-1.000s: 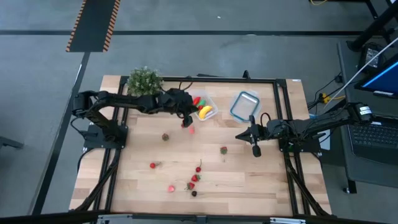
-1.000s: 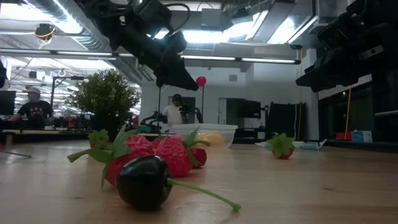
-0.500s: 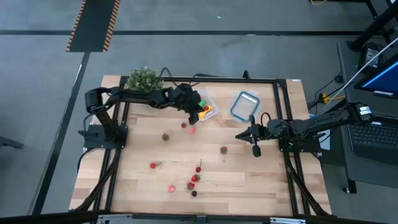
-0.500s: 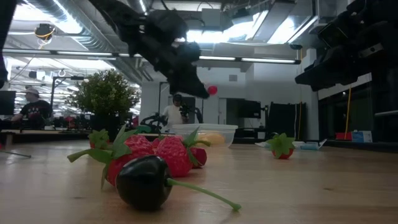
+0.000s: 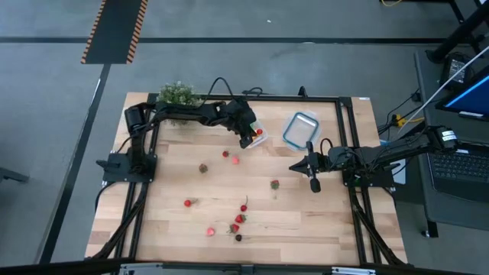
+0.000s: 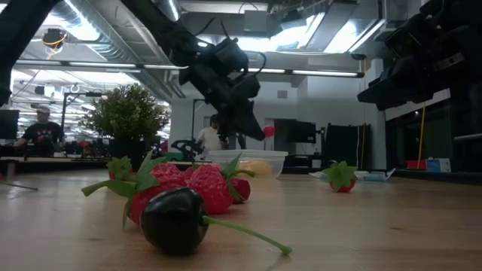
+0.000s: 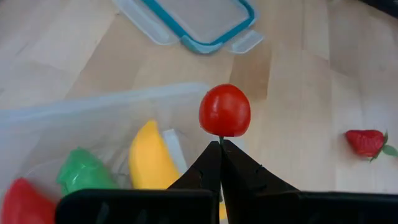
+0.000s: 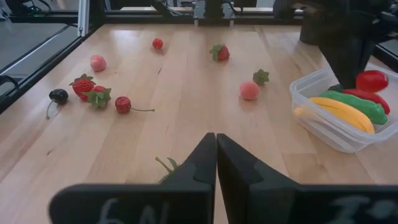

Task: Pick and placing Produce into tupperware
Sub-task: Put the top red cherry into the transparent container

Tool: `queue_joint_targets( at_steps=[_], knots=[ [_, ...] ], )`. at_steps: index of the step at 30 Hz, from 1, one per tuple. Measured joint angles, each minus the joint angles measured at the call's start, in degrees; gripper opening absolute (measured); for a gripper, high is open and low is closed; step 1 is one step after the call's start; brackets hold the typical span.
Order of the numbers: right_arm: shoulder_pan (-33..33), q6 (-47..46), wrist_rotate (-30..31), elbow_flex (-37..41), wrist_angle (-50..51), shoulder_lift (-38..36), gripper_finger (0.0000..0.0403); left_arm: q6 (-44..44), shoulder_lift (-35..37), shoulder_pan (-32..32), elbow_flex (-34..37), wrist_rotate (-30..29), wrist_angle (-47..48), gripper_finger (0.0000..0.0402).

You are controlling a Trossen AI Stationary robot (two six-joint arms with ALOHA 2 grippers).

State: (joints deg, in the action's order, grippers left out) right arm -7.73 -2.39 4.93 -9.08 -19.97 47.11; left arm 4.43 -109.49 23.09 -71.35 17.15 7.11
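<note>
Your left gripper (image 7: pixel 221 144) has carried the small red tomato (image 7: pixel 224 110) from over the open table to the tupperware (image 7: pixel 93 112), fingers pinched shut on what looks like its stem. It hangs over the tub's rim, above the banana (image 7: pixel 149 155). Release comes next. Your right gripper (image 5: pixel 313 183) waits closed and empty mid-table.

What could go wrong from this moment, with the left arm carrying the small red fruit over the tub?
The left gripper pinches the red fruit only by its thin stem, so it might slip or swing. It hangs near the tupperware wall, not clearly over the middle; released here, it may bounce out onto the table. The banana already fills space inside.
</note>
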Motion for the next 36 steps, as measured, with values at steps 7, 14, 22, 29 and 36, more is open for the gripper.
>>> queue_joint_targets(
  at_steps=[7,14,22,29,36],
  knots=[
    [0.0,-0.1,0.0,0.0,0.0,0.0,0.0016,2.0,-2.9,0.4,-2.4,2.2,1.0,0.0000],
    [0.0,-0.1,0.0,0.0,0.0,0.0,0.0016,3.1,-4.2,1.0,-2.4,2.2,3.5,0.0000],
    [0.0,-0.1,0.0,0.0,0.0,0.0,0.0016,3.8,-4.3,1.1,-2.4,3.7,4.0,0.0000],
    [0.0,-0.1,0.0,0.0,0.0,0.0,0.0016,4.0,-4.3,1.0,-2.4,4.8,4.0,0.0002],
    [0.0,-0.2,0.0,0.0,0.0,0.0,0.0016,4.0,-4.3,1.0,-2.4,3.0,4.0,0.0035]
  ],
)
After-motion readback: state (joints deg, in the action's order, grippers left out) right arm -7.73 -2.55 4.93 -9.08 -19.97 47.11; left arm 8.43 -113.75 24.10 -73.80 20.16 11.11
